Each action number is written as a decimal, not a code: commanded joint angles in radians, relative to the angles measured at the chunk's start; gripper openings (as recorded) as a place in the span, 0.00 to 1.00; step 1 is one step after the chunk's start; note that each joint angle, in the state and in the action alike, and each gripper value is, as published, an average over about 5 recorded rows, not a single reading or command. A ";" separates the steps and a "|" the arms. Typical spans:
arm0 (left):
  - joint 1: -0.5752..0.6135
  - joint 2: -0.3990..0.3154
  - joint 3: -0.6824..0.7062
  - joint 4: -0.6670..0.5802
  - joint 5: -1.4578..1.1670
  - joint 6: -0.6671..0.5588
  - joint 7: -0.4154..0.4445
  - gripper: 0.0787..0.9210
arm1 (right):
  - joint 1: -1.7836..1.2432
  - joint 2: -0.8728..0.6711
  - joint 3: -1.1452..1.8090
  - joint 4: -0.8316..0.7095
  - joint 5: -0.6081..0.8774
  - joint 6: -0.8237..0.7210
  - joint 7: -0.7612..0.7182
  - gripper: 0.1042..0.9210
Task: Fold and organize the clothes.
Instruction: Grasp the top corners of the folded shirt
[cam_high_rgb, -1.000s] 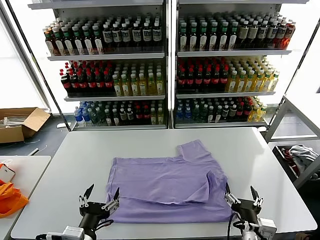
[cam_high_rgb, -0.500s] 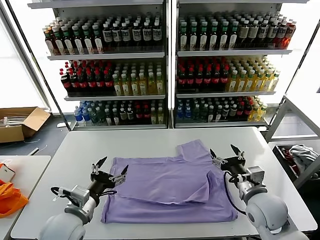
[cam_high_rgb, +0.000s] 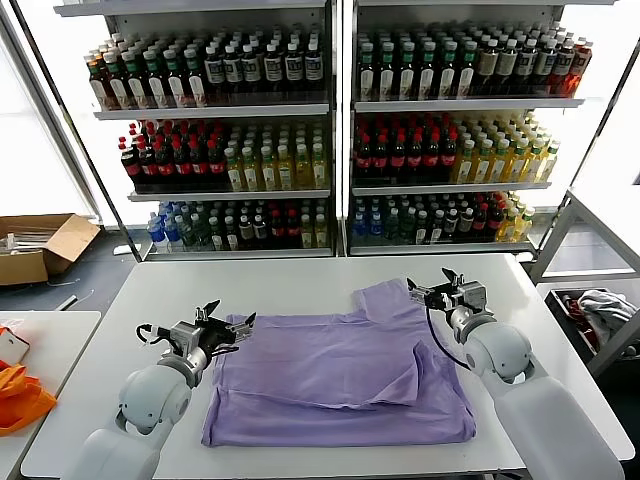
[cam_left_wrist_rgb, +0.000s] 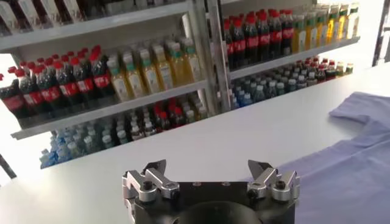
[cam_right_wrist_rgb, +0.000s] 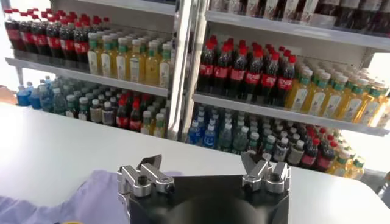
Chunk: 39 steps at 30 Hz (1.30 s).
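A lavender T-shirt (cam_high_rgb: 340, 380) lies partly folded on the white table (cam_high_rgb: 290, 285), one sleeve sticking out toward the far right. My left gripper (cam_high_rgb: 212, 320) is open and empty just above the shirt's far left corner. My right gripper (cam_high_rgb: 440, 287) is open and empty beside the sleeve at the far right. In the left wrist view the open fingers (cam_left_wrist_rgb: 153, 170) frame bare table, with the shirt (cam_left_wrist_rgb: 359, 158) off to one side. In the right wrist view a bit of lavender cloth (cam_right_wrist_rgb: 79, 198) shows beside the open gripper (cam_right_wrist_rgb: 204, 165).
Shelves of bottled drinks (cam_high_rgb: 330, 130) stand behind the table. A cardboard box (cam_high_rgb: 40, 245) sits on the floor at the far left. An orange bag (cam_high_rgb: 20, 395) lies on a side table at the left. A bin with cloth (cam_high_rgb: 600, 310) stands at the right.
Both arms have swung from the near edge of the table toward the far side, the left to the shirt's far left corner, the right to the sleeve. Both stay open.
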 joint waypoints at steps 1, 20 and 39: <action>-0.109 -0.007 0.039 0.175 -0.010 0.025 -0.013 0.88 | 0.135 0.101 -0.061 -0.199 -0.007 -0.008 -0.012 0.88; -0.117 -0.010 0.056 0.195 -0.014 0.025 -0.014 0.88 | 0.092 0.195 0.001 -0.262 -0.051 0.002 -0.016 0.88; -0.093 -0.014 0.058 0.209 -0.019 0.025 -0.014 0.88 | 0.074 0.247 0.027 -0.343 -0.109 0.025 -0.031 0.87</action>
